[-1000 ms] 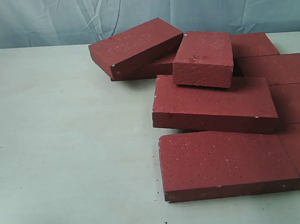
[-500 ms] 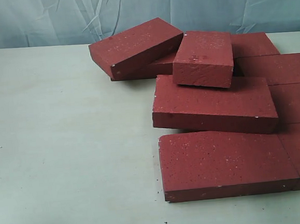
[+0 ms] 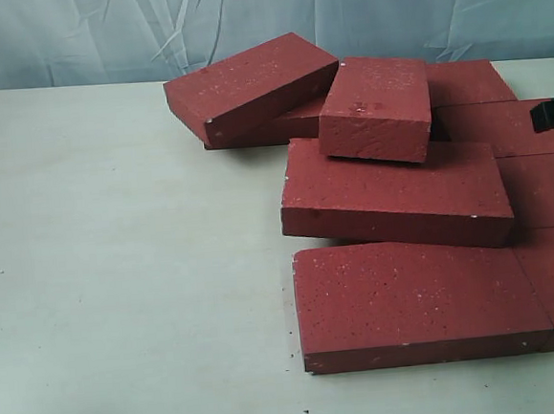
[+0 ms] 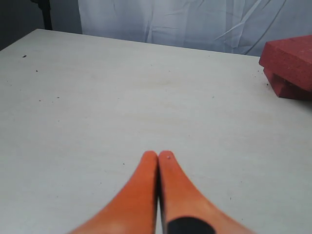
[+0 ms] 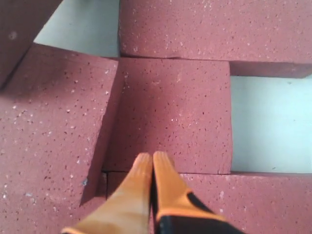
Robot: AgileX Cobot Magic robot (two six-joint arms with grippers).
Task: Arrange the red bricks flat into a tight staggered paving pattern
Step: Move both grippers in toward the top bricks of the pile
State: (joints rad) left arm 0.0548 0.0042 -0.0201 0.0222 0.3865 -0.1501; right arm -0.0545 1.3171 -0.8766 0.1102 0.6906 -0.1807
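Right wrist view: the right gripper (image 5: 152, 157) has its two orange fingers (image 5: 139, 180) pressed together, with no gap and nothing between them. The tips hang over a flat brick (image 5: 175, 112) among the red bricks (image 3: 411, 206); whether they touch its rough face I cannot tell. Beside it a raised brick (image 5: 48, 126) overlaps its edge and shades it. Patches of pale table (image 5: 270, 122) show between the rows.

In the left wrist view the left gripper (image 4: 158, 156) is likewise closed tight, tip against tip, holding nothing. It is above bare table, well apart from the pile. Only the corner of two stacked bricks (image 4: 290, 63) shows at the picture's edge.

The exterior view shows the bricks on the right half of the table. The front brick (image 3: 414, 297) lies flat, with another flat one touching its right end. Behind it a long brick (image 3: 391, 188) sits tilted on lower bricks. A leaning brick (image 3: 374, 103) rests on the long brick's far edge. At the back left a top brick (image 3: 248, 80) lies askew on another. More flat bricks run along the right side.

Against the picture half a second earlier, the bricks have not shifted. The one change is at the right edge of the exterior view. A black and orange part of the right gripper now juts in above the flat bricks there, where none showed before.
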